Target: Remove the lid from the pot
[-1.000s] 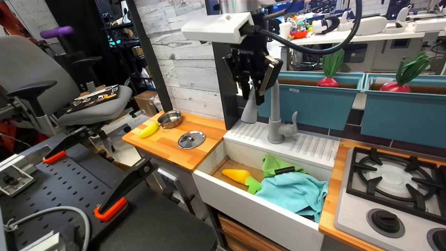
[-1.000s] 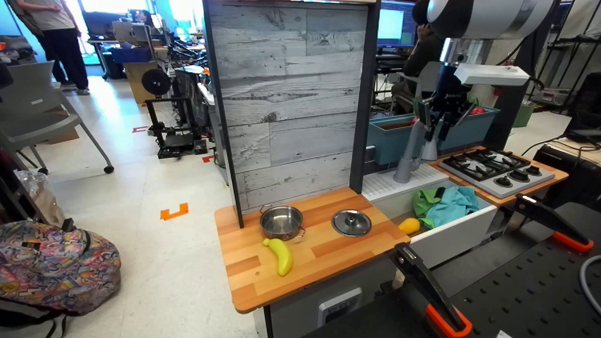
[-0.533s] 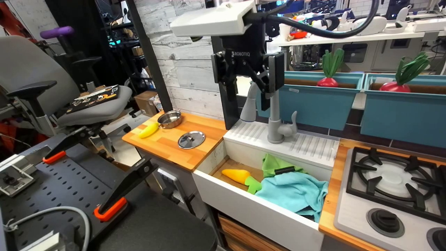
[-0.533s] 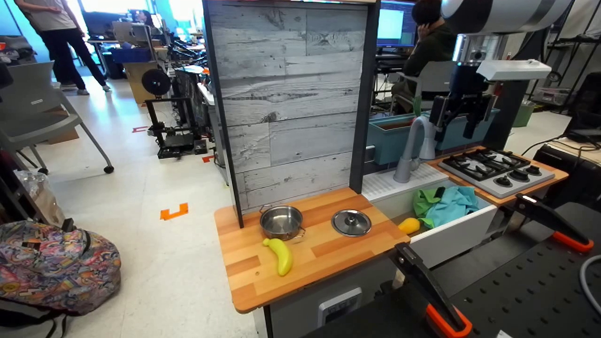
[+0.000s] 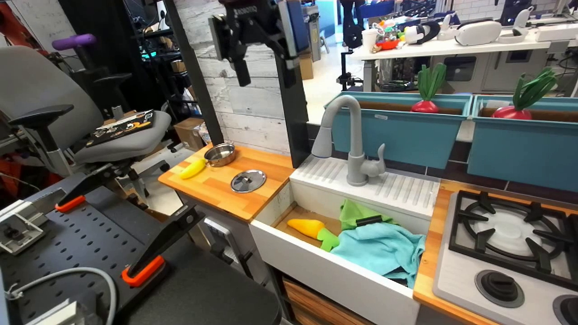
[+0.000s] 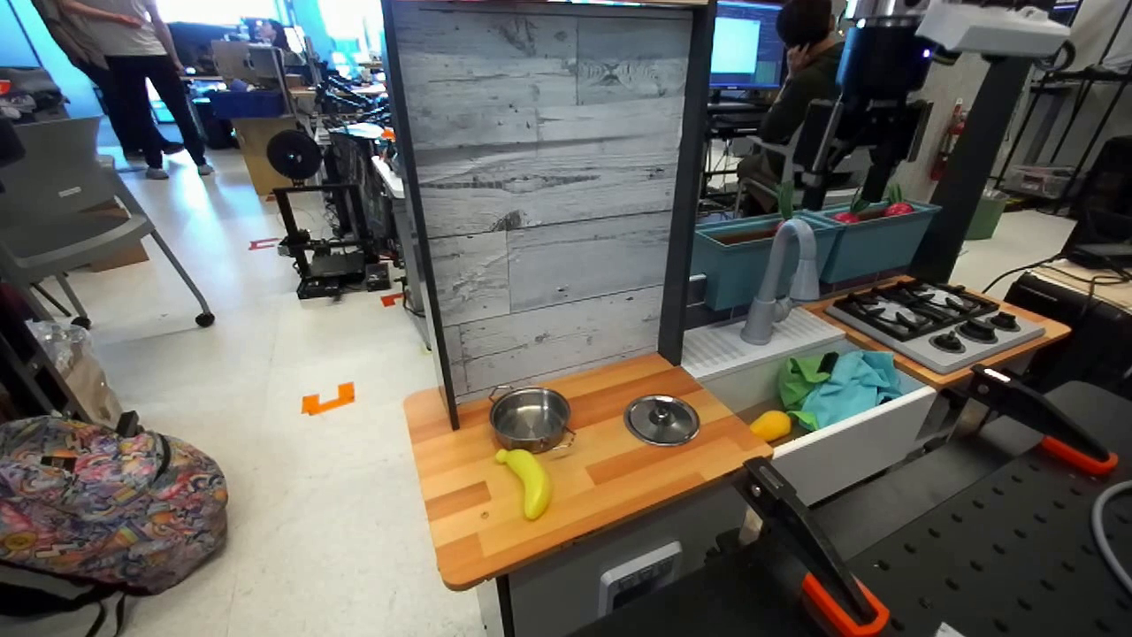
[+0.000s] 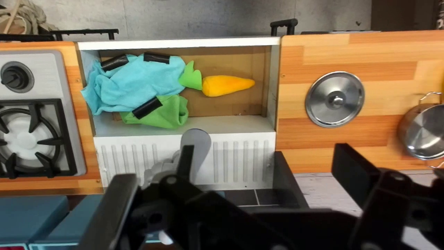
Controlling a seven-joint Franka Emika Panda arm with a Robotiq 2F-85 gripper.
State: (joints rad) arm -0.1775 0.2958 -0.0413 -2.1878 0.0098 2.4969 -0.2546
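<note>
The lid (image 5: 249, 180), a flat grey metal disc with a central knob, lies on the wooden counter in both exterior views. Apart from it sits the squat silver pot (image 6: 531, 423), uncovered, its inside visible and nothing seen in it. From above, the wrist view shows the lid (image 7: 334, 100) whole and the pot (image 7: 428, 132) cut by the right border. High above the counter and sink hangs my gripper (image 5: 266, 79), pointing down, well clear of both. Its fingers are spread wide, and between the fingertips of the gripper (image 7: 264, 149) there is only air.
A yellow banana (image 6: 529, 485) lies against the pot. Beside the counter is a sink with a blue cloth (image 5: 381, 246) and a yellow carrot (image 5: 307, 228). A tall grey faucet (image 5: 354, 135), a panelled wall (image 6: 548, 203), teal planters (image 5: 402, 131) and a stove (image 6: 937, 323) stand around.
My gripper has risen, straightened from a tilt to pointing down, and its fingers have spread wider. The lid, pot and banana have stayed where they were.
</note>
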